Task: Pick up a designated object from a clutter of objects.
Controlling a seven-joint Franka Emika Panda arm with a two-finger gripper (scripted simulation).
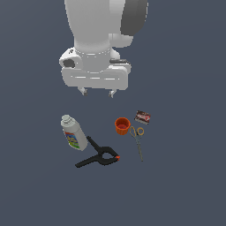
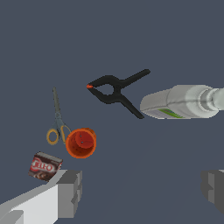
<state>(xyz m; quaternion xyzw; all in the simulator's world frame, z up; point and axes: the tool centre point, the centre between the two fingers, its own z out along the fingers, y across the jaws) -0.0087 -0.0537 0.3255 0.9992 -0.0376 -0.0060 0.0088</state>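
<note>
Five things lie on the grey bench: scissors (image 1: 137, 141) just beside the cup (image 1: 122, 126), a box (image 1: 142, 117) near them, the clamp (image 1: 99, 156) and bottle (image 1: 73, 133) further off. Above them hangs the tool (image 1: 96, 92), fingers (image 2: 69, 193) spread wide, holding nothing.

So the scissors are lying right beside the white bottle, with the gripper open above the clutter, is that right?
Not quite. In the exterior view the scissors lie beside the orange cup, not the white bottle; the black clamp lies between. The gripper is open above.
</note>
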